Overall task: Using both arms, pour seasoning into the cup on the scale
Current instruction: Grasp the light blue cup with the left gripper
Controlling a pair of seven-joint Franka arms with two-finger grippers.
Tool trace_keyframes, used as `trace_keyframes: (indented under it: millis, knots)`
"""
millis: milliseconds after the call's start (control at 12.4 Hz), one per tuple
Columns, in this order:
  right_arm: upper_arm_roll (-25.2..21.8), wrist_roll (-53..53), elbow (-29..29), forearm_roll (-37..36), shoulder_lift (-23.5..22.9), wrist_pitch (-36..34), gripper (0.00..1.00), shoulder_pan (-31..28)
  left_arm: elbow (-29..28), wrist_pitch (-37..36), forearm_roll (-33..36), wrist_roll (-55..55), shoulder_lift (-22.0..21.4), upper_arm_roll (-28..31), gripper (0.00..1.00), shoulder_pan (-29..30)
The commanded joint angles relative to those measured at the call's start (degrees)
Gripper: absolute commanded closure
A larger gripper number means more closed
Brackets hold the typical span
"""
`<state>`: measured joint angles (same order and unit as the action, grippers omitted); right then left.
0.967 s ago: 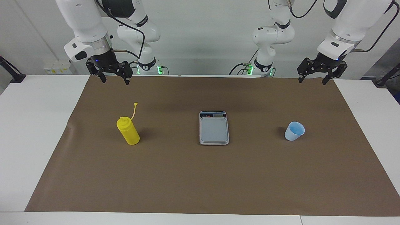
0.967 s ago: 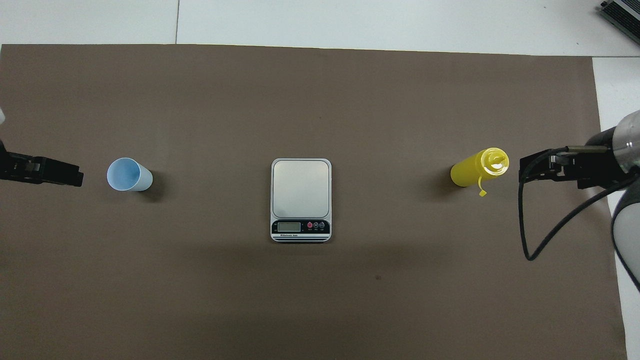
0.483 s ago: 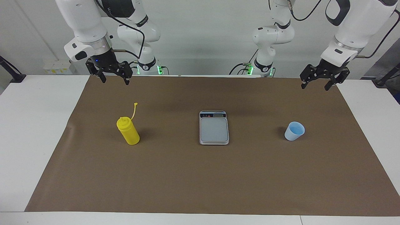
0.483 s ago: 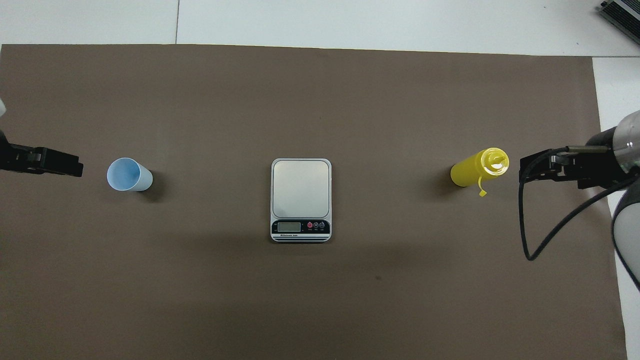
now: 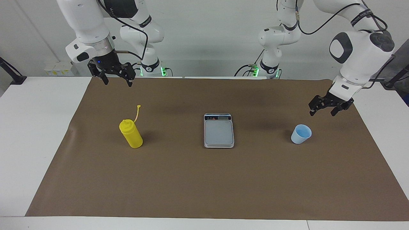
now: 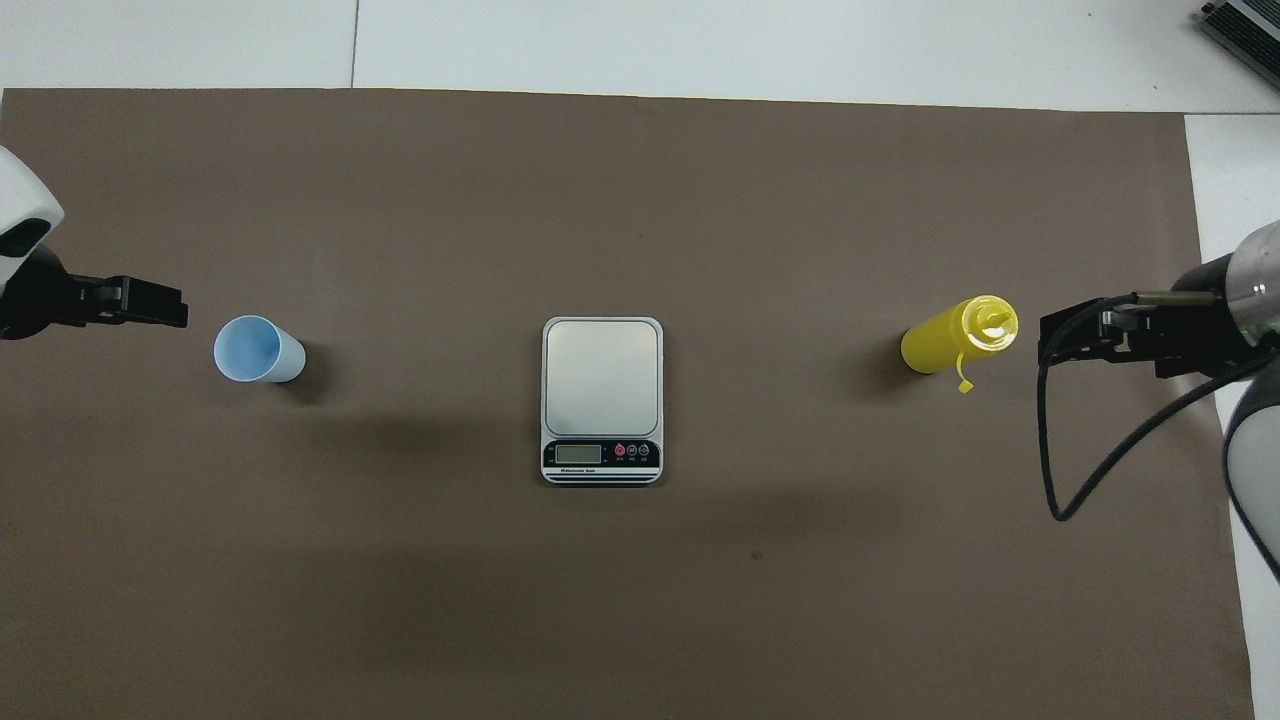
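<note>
The yellow seasoning bottle (image 5: 131, 134) (image 6: 955, 337) stands upright on the brown mat toward the right arm's end, its cap strap sticking up. In the middle lies the silver scale (image 5: 219, 131) (image 6: 601, 385), its plate bare and its display end toward the robots. The light blue cup (image 5: 300, 134) (image 6: 255, 349) stands upright on the mat toward the left arm's end. My left gripper (image 5: 322, 111) (image 6: 165, 303) hangs open and well above the mat near the cup, apart from it. Open too and holding nothing, my right gripper (image 5: 117, 83) (image 6: 1055, 340) waits high above the mat near the bottle.
The brown mat (image 5: 204, 185) covers most of the white table (image 5: 35, 134). A black cable loop (image 6: 1060, 480) hangs from the right arm over the mat's edge. A grey device (image 6: 1245, 25) sits at the table corner farthest from the robots.
The left arm has swung down and its open gripper has come lower and closer to the cup. The right arm, bottle, scale and cup have not moved.
</note>
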<state>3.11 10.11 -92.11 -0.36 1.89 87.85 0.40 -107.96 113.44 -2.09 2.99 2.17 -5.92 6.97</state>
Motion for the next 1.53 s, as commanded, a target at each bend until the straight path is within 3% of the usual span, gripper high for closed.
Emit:
trace_keyframes:
  millis: [0,645,1289,1370,1450]
  knots:
    - [0.23,0.26,-0.79,0.1,1.01,-0.49,0.0,-0.48,-4.27,7.21,-0.46,-3.68,1.68,-0.32,0.0,0.42]
    - [0.23,0.35,-0.79,0.1,1.01,-0.49,0.0,-0.48,-9.12,14.97,-0.46,-7.2,6.35,-0.32,0.0,2.27]
    - [0.23,0.35,-0.79,0.1,1.01,-0.49,0.0,-0.48,-13.07,19.54,-0.46,-8.44,7.5,-0.32,0.0,2.0]
    - [0.23,0.26,-0.79,0.1,1.01,-0.49,0.0,-0.48,-12.98,19.19,-0.37,-8.27,7.5,-0.41,0.23,2.09]
    - [0.23,0.35,-0.79,0.1,1.01,-0.49,0.0,-0.48,-12.72,18.76,-0.37,-8.09,7.5,-0.41,0.57,2.17]
